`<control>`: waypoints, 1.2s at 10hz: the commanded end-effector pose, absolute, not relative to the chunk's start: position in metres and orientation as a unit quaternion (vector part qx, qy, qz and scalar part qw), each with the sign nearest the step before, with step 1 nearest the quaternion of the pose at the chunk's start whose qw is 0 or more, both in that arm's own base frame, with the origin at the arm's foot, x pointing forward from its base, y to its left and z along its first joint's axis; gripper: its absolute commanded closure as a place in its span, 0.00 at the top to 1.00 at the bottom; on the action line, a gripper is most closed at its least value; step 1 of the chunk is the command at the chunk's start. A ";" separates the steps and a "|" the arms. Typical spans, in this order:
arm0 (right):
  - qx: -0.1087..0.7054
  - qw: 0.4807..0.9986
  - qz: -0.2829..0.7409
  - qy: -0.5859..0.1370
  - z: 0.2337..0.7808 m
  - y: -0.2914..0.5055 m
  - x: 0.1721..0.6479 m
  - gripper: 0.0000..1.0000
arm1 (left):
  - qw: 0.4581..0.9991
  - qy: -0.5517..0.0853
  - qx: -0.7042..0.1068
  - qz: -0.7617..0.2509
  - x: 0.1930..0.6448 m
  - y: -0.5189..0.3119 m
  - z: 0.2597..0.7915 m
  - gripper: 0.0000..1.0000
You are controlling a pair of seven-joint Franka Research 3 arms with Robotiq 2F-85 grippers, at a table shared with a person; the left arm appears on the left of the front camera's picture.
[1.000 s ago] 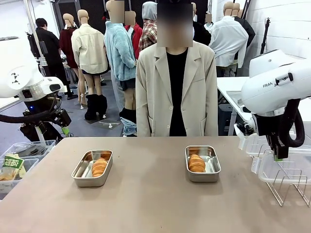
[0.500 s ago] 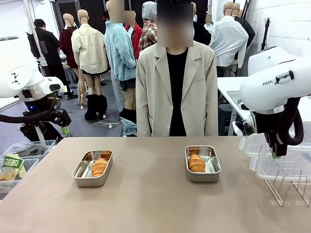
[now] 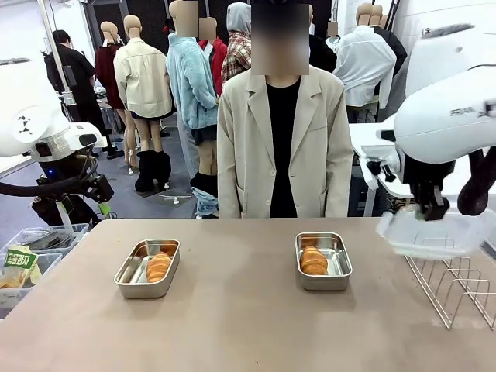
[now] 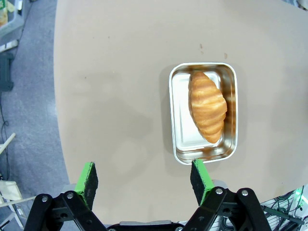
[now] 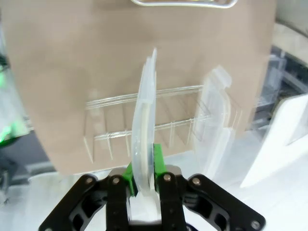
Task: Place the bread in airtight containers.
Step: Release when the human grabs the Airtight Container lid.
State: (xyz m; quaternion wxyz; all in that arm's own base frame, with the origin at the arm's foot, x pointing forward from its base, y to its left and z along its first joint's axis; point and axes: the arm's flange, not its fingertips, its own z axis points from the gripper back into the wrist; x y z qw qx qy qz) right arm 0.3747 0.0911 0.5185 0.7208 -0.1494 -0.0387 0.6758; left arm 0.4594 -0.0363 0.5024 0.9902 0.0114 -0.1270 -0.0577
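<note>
steel containers two, croissants two; left claw spread, right claw tight on one lid

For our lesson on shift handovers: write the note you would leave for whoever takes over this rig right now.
Left hand: open, holding nothing, above the table near the left box.
Right hand: shut on a clear lid, held above the rack.
Done: a croissant lies in the left box, and another croissant in the right box.
Left: both boxes are uncovered and need lids. A second lid seems to stand in the rack.
</note>
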 end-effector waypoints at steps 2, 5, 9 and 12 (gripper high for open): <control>-0.216 0.670 0.686 -0.186 0.552 0.148 0.350 0.00 | 0.990 -0.128 0.015 -0.053 0.460 -0.035 0.503 1.00; -0.263 0.650 0.674 -0.233 0.576 0.212 0.365 0.00 | 0.990 -0.128 0.015 -0.053 0.460 -0.035 0.503 1.00; -0.251 0.645 0.652 -0.308 0.583 0.265 0.408 0.00 | 0.990 -0.128 0.015 -0.053 0.460 -0.035 0.503 1.00; -0.243 0.676 0.626 -0.303 0.585 0.281 0.452 0.00 | 0.990 -0.128 0.015 -0.053 0.460 -0.035 0.503 1.00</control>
